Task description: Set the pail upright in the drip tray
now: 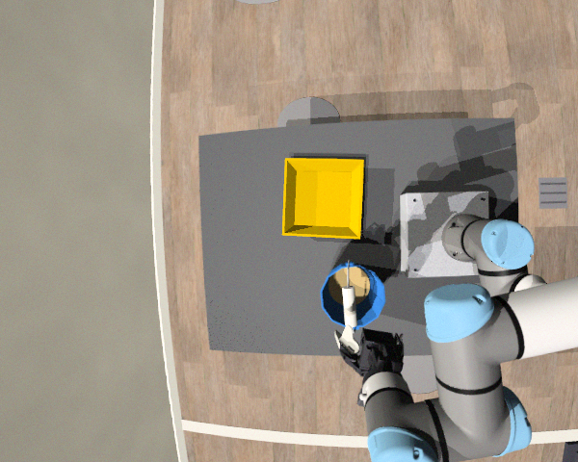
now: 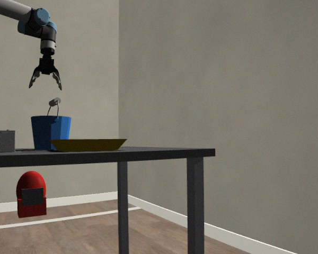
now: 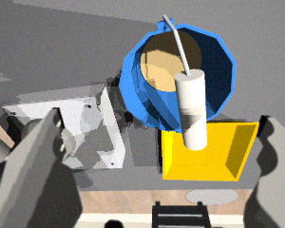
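Observation:
A blue pail (image 1: 375,304) (image 2: 51,131) (image 3: 220,71) stands upright on the dark table (image 1: 239,248) (image 2: 153,153), beside the yellow drip tray (image 1: 292,196) (image 2: 88,144) (image 3: 228,157) and outside it. Its wire handle stands up, with a white grip (image 1: 348,303) (image 2: 54,101) (image 3: 191,109) at the top. My gripper (image 1: 366,346) (image 2: 45,87) (image 3: 157,112) is open and empty. It hangs a short way above the handle grip, offset a little toward the table's edge. The tray holds nothing.
The arm's grey base block (image 1: 429,209) (image 2: 1,141) (image 3: 85,123) sits on the table next to the pail and the tray. A red object (image 2: 31,193) shows below the table. Walls stand behind and to the side.

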Controlling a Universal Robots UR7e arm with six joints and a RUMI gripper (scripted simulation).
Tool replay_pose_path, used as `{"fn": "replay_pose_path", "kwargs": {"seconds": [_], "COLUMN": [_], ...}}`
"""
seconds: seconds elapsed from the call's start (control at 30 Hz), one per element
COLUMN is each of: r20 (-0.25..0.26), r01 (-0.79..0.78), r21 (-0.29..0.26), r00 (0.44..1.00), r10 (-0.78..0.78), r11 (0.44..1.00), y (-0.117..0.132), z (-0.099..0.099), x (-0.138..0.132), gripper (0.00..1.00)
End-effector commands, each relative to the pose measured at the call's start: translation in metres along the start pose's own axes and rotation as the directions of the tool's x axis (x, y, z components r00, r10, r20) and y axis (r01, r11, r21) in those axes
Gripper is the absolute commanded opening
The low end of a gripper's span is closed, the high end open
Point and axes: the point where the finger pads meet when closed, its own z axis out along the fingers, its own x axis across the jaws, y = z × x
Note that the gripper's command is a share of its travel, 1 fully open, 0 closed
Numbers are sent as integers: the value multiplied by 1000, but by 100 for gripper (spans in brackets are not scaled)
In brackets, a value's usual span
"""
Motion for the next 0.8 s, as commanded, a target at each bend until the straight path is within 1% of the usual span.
{"fn": "replay_pose_path", "kwargs": {"seconds": [0.0, 0.3, 0.77], "r20": [-4, -21, -33], "r01": [81, 179, 238], "r21": [24, 41, 49], "r00": [997, 984, 971], "r10": [-81, -179, -237], "r11": [996, 983, 970], "y": [14, 34, 47], "z": [-3, -6, -8], "x": [16, 34, 45], "gripper": [100, 100, 100]}}
